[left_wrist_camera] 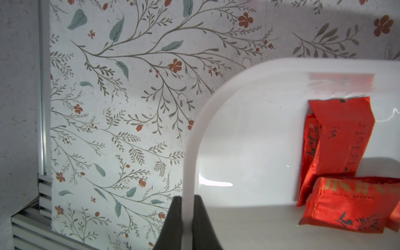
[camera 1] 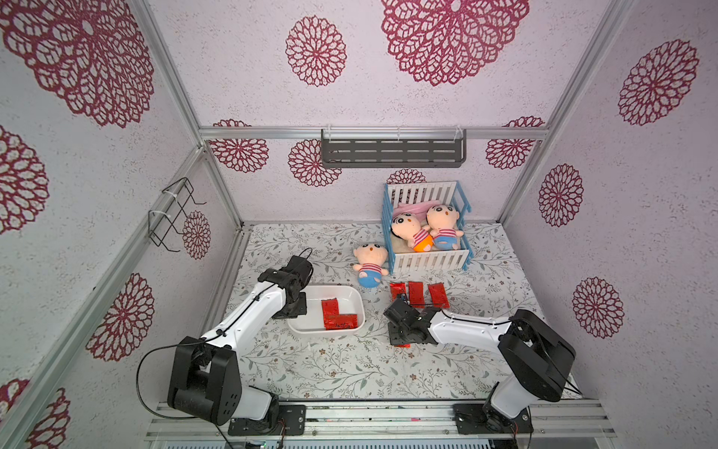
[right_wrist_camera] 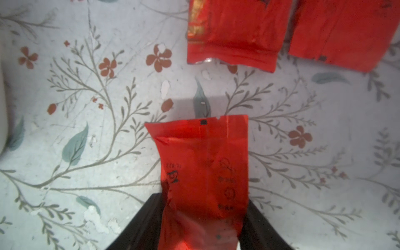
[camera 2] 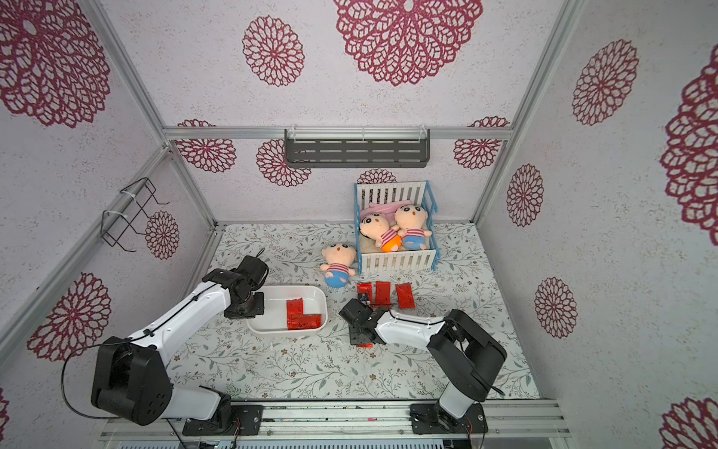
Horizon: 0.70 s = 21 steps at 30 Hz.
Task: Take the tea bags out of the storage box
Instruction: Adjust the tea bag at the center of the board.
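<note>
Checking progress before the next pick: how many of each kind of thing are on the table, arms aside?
tea bags: 6 (2 in the box, 4 out, one of them mostly hidden)
box: 1
dolls: 3 (2 in the crib, 1 beside it)
crib: 1
Total: 11

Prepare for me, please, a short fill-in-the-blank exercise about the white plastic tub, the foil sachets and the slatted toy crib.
1. The left gripper is shut on the ___ of the shallow white plastic tub.
2. The crinkled foil sachet between the fingers of the right gripper is ___ in colour.
3. Inside the blue-and-white slatted toy crib lie ___ plush dolls.
Missing words: rim; red; two.
</note>
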Available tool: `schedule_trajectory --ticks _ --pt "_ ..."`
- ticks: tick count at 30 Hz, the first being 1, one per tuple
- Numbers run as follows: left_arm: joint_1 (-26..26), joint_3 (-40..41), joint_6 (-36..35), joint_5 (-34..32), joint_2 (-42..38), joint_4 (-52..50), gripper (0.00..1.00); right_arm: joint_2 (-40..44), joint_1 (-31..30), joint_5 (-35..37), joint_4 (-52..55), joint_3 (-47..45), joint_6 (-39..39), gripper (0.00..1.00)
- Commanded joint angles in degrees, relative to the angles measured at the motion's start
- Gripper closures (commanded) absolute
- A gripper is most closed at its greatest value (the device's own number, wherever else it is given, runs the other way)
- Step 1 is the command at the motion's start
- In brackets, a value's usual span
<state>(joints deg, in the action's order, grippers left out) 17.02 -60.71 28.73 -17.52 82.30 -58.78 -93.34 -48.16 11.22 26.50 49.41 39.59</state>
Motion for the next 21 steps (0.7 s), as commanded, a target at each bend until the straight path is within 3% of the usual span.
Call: schedule_trajectory --ticks 1,9,16,21 --pt "0.8 -0.9 -0.1 -1.5 -0.2 -1.1 1.0 1.7 1.2 0.5 -0.3 0.5 -1.1 0.42" --pt "1.0 -1.0 -0.1 -1.6 -0.1 -1.2 1.0 4.3 1.2 -4.5 -1.2 -0.7 -1.1 0.32" --pt "1.2 -0.9 0.0 -1.8 -0.1 -1.2 1.0 8.3 1.4 -1.5 2.3 1.1 -1.5 0.22" --pt "1.3 -1.0 0.0 -2.0 0.0 -1.3 1.0 11.0 2.5 0.8 4.2 4.1 -3.8 0.21"
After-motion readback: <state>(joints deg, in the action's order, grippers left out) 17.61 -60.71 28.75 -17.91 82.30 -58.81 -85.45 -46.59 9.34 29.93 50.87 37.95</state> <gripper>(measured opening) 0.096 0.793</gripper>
